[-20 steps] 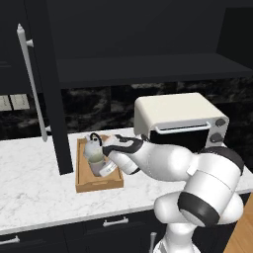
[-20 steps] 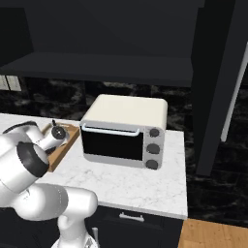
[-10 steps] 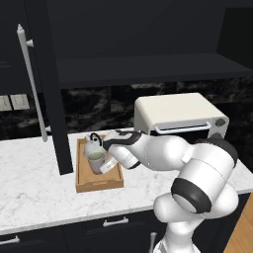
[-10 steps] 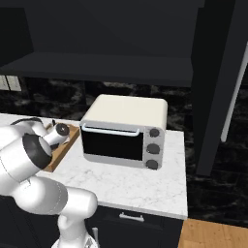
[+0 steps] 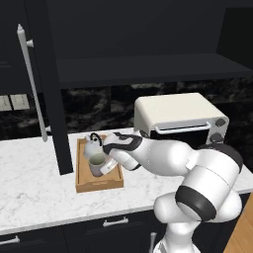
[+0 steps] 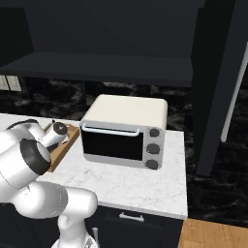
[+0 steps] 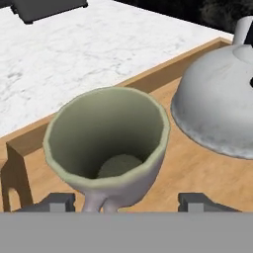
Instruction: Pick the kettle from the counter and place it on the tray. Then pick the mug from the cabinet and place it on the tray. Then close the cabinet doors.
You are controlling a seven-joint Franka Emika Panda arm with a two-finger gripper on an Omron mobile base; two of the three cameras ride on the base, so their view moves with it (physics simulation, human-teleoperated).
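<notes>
Mug (image 7: 109, 148) and kettle (image 7: 222, 104) stand side by side on the wooden tray (image 5: 99, 180), which lies on the white marble table (image 5: 34, 188) to the left of a cream toaster oven (image 6: 125, 131). We see the claw (image 7: 123, 201) spread wide around the mug, one dark fingertip low on each side of it and neither visibly pressing its wall, so nothing is gripped. The mug sits upright on the tray floor, its greenish inside open to the hand camera and its handle turned toward the claw. The silver-grey kettle rests just beside it, deeper into the tray, its black arched handle (image 5: 95, 138) showing from the left base camera. From that side the white arm reaches across the table from the lower right, its hand low over the tray's near half. Above, the black cabinet (image 5: 148, 69) is open, and its left door (image 5: 49, 89) hangs out over the table with its long silver bar handle (image 5: 32, 84) facing us.
</notes>
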